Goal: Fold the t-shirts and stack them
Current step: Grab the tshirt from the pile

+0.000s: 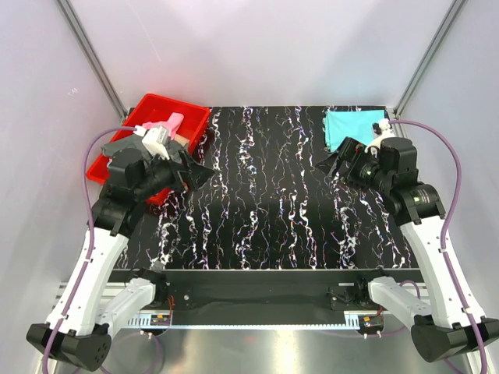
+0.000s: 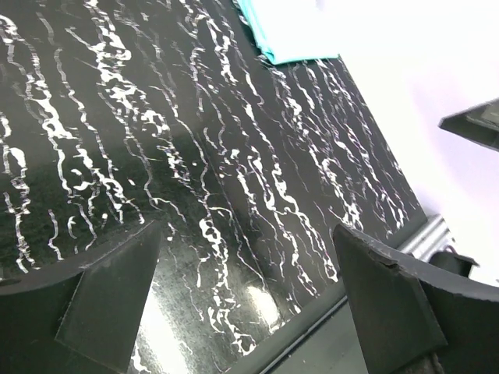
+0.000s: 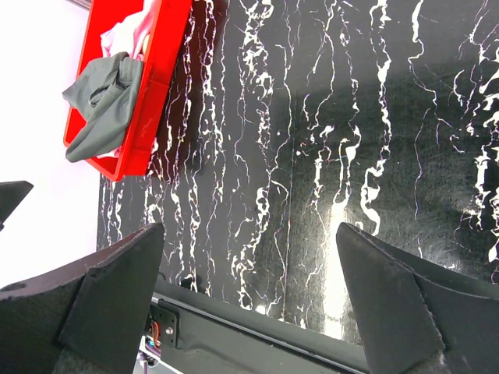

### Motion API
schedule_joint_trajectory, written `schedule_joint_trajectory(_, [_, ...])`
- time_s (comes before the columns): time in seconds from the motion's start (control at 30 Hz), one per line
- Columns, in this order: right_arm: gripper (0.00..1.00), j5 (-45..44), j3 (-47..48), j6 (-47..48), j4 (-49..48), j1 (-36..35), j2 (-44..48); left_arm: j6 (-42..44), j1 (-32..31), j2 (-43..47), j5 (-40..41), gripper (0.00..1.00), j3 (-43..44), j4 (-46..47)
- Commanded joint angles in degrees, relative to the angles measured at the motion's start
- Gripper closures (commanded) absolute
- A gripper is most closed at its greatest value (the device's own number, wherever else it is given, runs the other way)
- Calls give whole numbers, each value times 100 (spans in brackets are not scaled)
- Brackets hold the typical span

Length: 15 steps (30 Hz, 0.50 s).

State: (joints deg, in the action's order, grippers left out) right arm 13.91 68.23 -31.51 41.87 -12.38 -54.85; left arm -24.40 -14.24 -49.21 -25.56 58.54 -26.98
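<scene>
Teal t-shirt [image 1: 355, 125] lies folded flat at the far right corner of the table [image 1: 265, 218], apparently the start of the stack. A grey t-shirt [image 3: 101, 105] and a pink t-shirt [image 1: 173, 121] sit crumpled in the red bin [image 1: 201, 117] at the far left. The left gripper [image 2: 245, 304] hangs beside the bin, and the right gripper [image 3: 249, 304] is near the teal one. Both have fingers spread wide and hold nothing. The step in hand looks like fetching the next shirt: the left arm would need to reach into the bin, pinch the grey cloth and draw it onto the table.
</scene>
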Motion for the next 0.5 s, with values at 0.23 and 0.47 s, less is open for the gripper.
schedule_joint_trajectory(0.23, [0,-214,-11,22,-222,-36,168,-697,96,-799,3486,1,1202,-1080])
schedule_joint_trajectory(0.47, [0,120,-222,-101,-486,-45,176,-1452,703,-1688,5208,3,1696,-1731])
